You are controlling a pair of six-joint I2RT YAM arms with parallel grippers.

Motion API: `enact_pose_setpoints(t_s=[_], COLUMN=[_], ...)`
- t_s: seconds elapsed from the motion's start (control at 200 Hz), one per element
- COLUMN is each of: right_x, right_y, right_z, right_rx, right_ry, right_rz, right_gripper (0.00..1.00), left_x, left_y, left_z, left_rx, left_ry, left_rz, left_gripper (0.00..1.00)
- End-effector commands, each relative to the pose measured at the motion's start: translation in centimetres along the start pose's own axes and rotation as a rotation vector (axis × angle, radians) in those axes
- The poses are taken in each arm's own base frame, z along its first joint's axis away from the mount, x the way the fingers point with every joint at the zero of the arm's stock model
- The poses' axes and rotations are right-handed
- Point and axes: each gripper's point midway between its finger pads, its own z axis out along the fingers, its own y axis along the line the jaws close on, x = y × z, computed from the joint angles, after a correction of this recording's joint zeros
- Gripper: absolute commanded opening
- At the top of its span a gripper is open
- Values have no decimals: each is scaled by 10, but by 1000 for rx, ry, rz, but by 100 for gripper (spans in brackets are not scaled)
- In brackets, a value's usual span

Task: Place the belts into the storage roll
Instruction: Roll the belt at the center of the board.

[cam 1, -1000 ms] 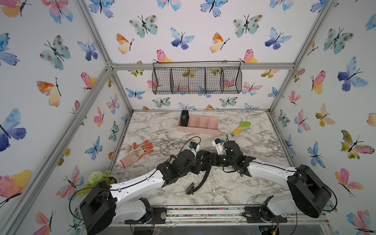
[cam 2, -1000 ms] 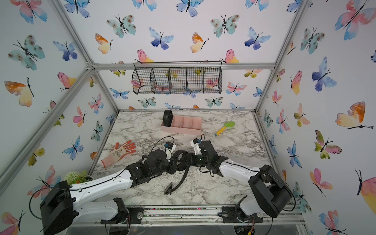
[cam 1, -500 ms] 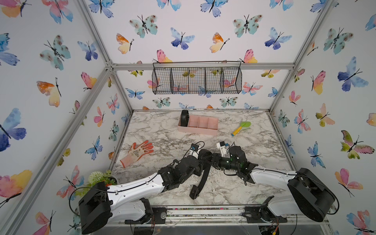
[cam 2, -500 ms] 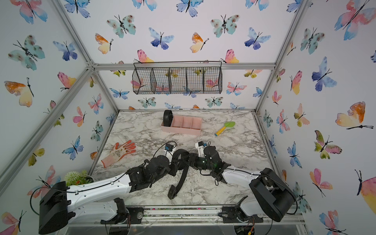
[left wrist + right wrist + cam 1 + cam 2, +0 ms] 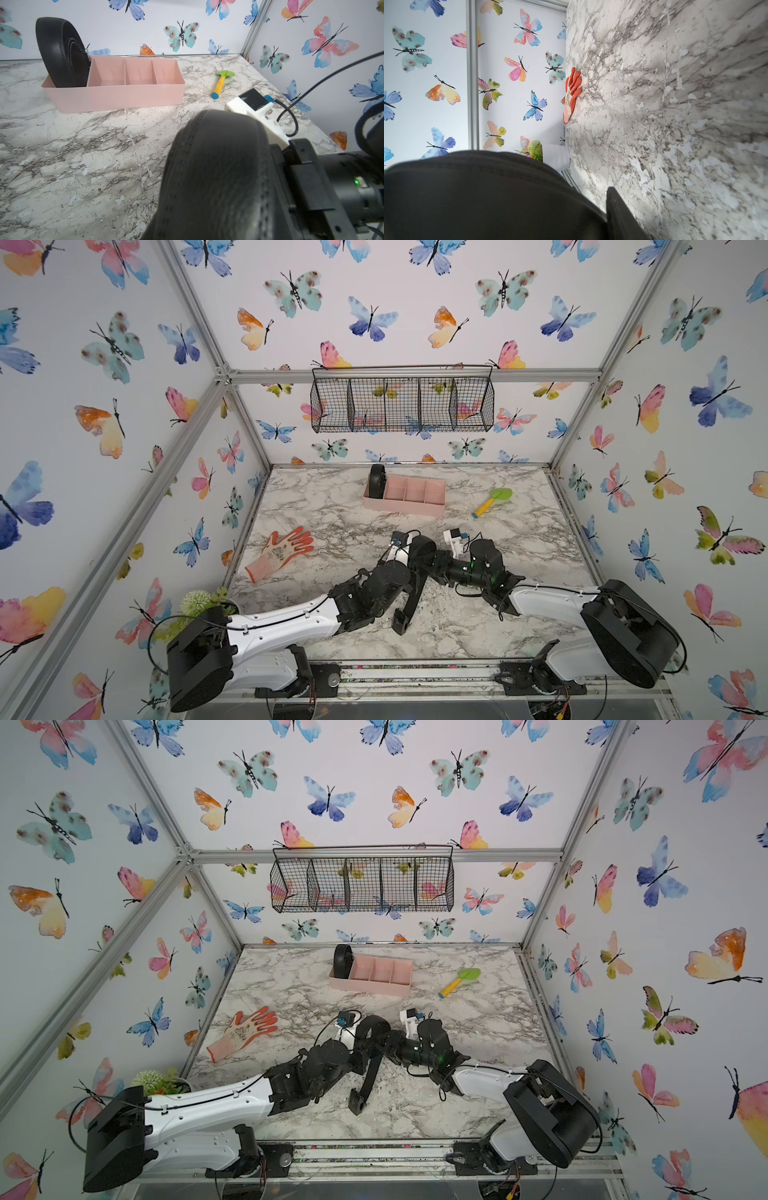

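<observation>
Gripping the half-wound second belt (image 5: pixel 424 546) with the left gripper (image 5: pixel 412 559), narrow on the coil as far as both top views tell. Just to its right, meeting the same coil from the opposite side with the right gripper (image 5: pixel 437 562); cannot tell whether clamped or merely touching, with only one dark finger (image 5: pixel 618 212) showing.

Judged as winding, not yet stowing. Hold the coil's core firm on the left and feed the loose tail (image 5: pixel 409 601) round with the right. Never release both sides together, lest the turns spring open. Afterwards, carry well ahead of the left gripper to the storage roll (image 5: pixel 116 99), into a cell beside the first belt (image 5: pixel 62 52), coiled upright in the end compartment.

Only in both top views: the tail drooping below the grippers onto the table (image 5: pixel 332 506). In the left wrist view and both top views: three cells bare. In the right wrist view and both top views: an orange glove (image 5: pixel 572 93) far beyond the coil.
</observation>
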Motion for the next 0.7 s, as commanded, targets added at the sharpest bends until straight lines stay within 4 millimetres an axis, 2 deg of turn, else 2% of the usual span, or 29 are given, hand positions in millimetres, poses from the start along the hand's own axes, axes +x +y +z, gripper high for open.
enact_pose_setpoints(t_s=[0.0, 0.065, 0.235, 0.28, 0.31, 0.42, 0.541, 0.691], right_x=[11, 12, 11, 10, 9, 7, 3, -12], right_y=[7, 9, 12, 12, 11, 5, 2, -2], right_z=[2, 2, 1, 1, 1, 4, 6, 2], right_rx=[-59, -71, -85, -83, -79, -25, 53, 207], right_ry=[48, 50, 43, 39, 35, 36, 38, 22], right_rz=[27, 36, 39, 37, 35, -17, -122, -281], right_gripper=[38, 35, 18, 5, 3, 3, 3, 3], left_x=[-21, -19, -11, -8, -6, -3, -8, -25], left_y=[-6, -7, -9, -9, -8, -6, -8, -14], left_z=[0, 1, -2, -3, -5, -10, -16, -24], left_rx=[-5, -8, -19, -23, -28, -16, -2, 23], left_ry=[-113, -120, -133, -129, -127, -113, -90, -64], left_rz=[-40, -40, -32, -29, -30, -45, -47, -23], left_gripper=[6, 6, 6, 7, 8, 33, 65, 90])
